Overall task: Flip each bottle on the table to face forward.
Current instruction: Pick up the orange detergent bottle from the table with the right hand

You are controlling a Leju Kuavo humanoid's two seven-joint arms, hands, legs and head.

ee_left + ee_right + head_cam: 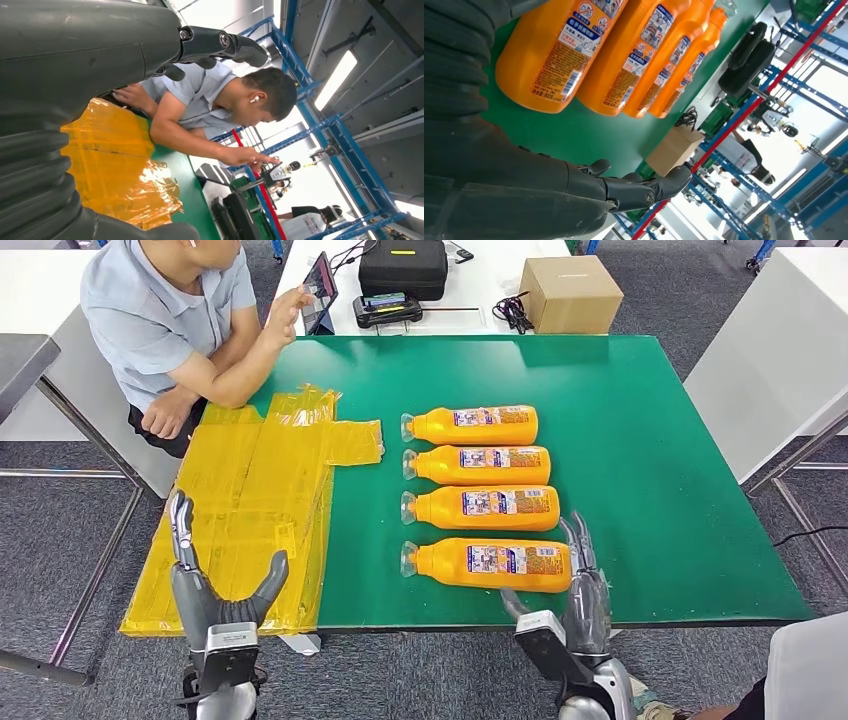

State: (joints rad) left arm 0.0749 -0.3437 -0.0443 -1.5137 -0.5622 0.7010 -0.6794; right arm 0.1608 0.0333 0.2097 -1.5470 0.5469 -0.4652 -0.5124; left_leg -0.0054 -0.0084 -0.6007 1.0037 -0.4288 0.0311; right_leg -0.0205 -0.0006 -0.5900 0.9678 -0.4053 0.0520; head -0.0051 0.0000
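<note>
4 orange bottles lie on their sides in a column on the green table, long axes running left–right, clear caps toward the robot's left, printed labels facing up. The nearest bottle sits close to the table's front edge; behind it lie the second bottle, third bottle and farthest bottle. The right hand is empty, fingers extended and apart, standing just beside the base end of the nearest bottle; contact cannot be told. The left hand is likewise empty and spread, over the yellow plastic sheet, well apart from the caps. The right hand is judged the nearer, approaching along the bottle's long axis from its base. A seated person leans on the table's far left corner.
</note>
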